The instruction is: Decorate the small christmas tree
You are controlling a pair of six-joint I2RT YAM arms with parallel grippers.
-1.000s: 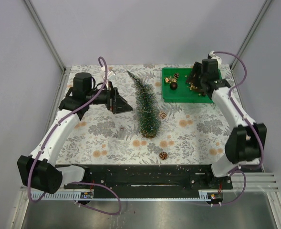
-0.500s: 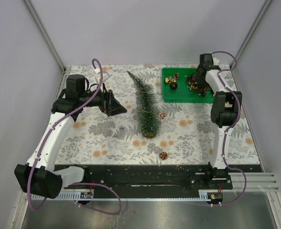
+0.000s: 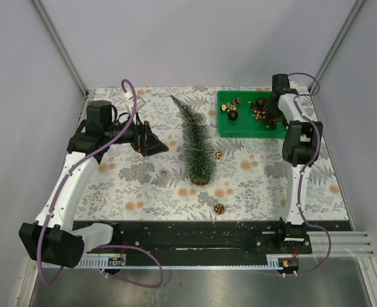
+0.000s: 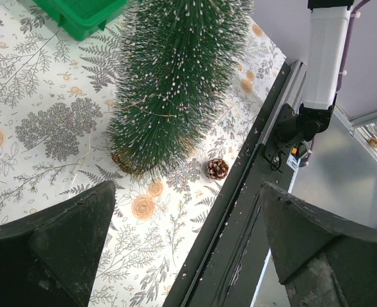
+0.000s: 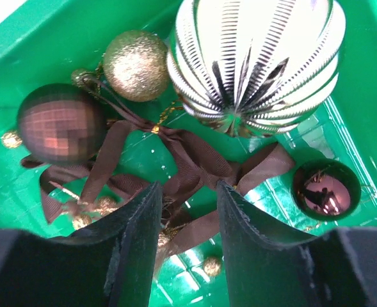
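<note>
The small christmas tree (image 3: 194, 137) lies on its side mid-table, tip toward the back and wooden base toward the front; it also shows in the left wrist view (image 4: 175, 83). My left gripper (image 3: 155, 142) is open and empty, just left of the tree, with its jaws wide apart (image 4: 187, 192). My right gripper (image 3: 271, 110) is down in the green tray (image 3: 230, 130). Its jaws stand narrowly open (image 5: 187, 188) on either side of a brown ribbon bow (image 5: 194, 157). Around it lie a silver ribbed ball (image 5: 255, 61), a gold glitter ball (image 5: 136, 64) and a brown faceted ball (image 5: 61, 125).
Two pinecones lie on the floral cloth, one right of the tree (image 3: 218, 154) and one near the front rail (image 3: 219, 208). A dark shiny ball (image 5: 326, 188) sits by the tray wall. The black rail (image 3: 194, 233) runs along the near edge. Grey walls enclose the table.
My right arm has folded upright and its gripper has dropped down into the right part of the tray. My left gripper has drawn back a little to the left, away from the tree.
</note>
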